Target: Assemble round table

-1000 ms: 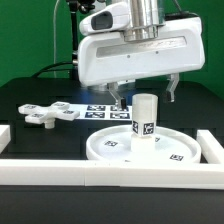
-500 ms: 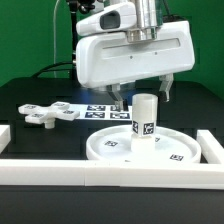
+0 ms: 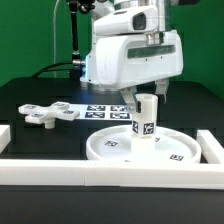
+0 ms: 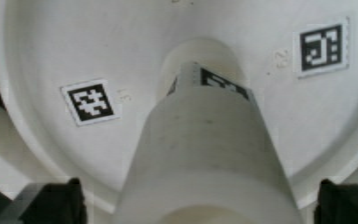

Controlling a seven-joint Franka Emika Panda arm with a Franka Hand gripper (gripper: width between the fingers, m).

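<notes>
Looking past the arm's white housing, I see only part of the marker board (image 3: 95,108). The upright cylinder leg (image 3: 146,124) hides the middle of the round disc (image 3: 108,150) on which it stands. The gripper (image 3: 146,97) is released, its jaws spread on either side of the leg's top, and the wrist view shows gaps on both sides. The cross-shaped foot piece (image 3: 45,113) lies well apart on the black counter (image 3: 30,140), toward the exterior view's left, within the white border rails (image 3: 100,172).

— Where is the arm?
— It hangs from twelve o'clock in the exterior view, wrist upright, gripper (image 3: 145,99) toward two o'clock of centre.
— And the jaws?
— Spread wide apart, both fingers (image 3: 129,100) pointing straight down.
</notes>
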